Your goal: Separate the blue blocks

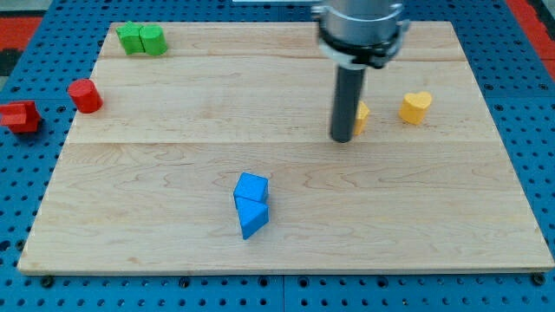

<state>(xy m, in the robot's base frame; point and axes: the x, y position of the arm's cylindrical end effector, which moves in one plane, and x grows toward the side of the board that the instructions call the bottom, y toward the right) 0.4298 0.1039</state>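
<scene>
The two blue blocks sit touching each other a little below the middle of the wooden board point(173, 251), slightly toward the view's left: a blue cube-like block point(251, 188) lies just above a blue wedge-shaped block point(252, 217), the pair forming one tight stack as seen from the camera, with bare wood all round them. My tip point(341, 139) rests well apart from them, up and toward the view's right, at the end of the straight dark rod point(346, 100) that hangs from the arm's grey collar point(360, 30) at the view's top. There is no gripper on this arm, so nothing is clenched or released; the rod simply stands upright with its end on the board, holding nothing. Just beside the tip on the view's right, partly hidden behind the rod, peeks a small yellow block point(362, 115) whose shape cannot be made out; whether the rod touches it cannot be told. Further right lies a yellow heart-shaped block point(416, 107). In the board's top left corner two green blocks point(142, 39) sit pressed together. At the left edge a red cylinder point(85, 95) straddles the board's border, and a red block point(19, 116) lies off the board on the blue pegboard point(35, 191)
</scene>
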